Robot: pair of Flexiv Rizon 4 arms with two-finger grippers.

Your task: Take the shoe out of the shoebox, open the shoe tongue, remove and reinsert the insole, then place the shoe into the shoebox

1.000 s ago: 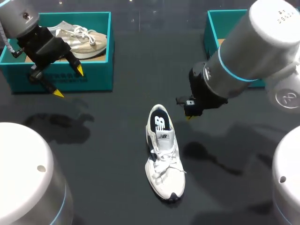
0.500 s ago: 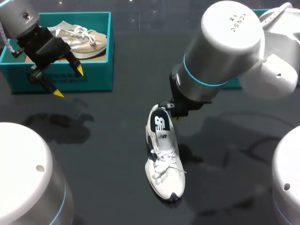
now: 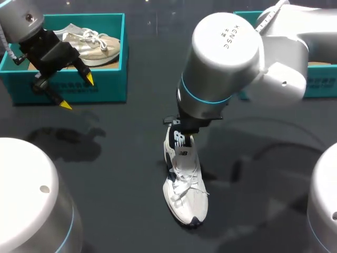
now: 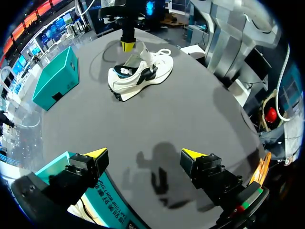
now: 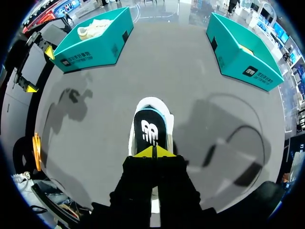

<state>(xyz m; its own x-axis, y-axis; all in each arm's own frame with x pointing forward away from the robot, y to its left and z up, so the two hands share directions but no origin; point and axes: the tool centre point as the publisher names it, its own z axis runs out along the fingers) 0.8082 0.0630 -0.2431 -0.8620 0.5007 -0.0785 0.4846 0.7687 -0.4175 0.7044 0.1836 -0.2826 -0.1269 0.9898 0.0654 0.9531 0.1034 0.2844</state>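
- While my right arm comes in from the right and reaches past the middle, the right gripper points down at the heel opening of the white shoe. Its two yellow tips are pressed together; whether they pinch anything I cannot tell.
- My left arm is at the far left. The left gripper hangs over the table just in front of the left shoebox, with its fingers spread wide and holding nothing.
- The white shoe lies on the table in the middle, outside both boxes, toe toward the near side, and its dark insole is showing.
- I count two teal shoeboxes: one far left, and the right shoebox far right.
- I count two shoes: the white one, and a beige shoe lying in the left shoebox.
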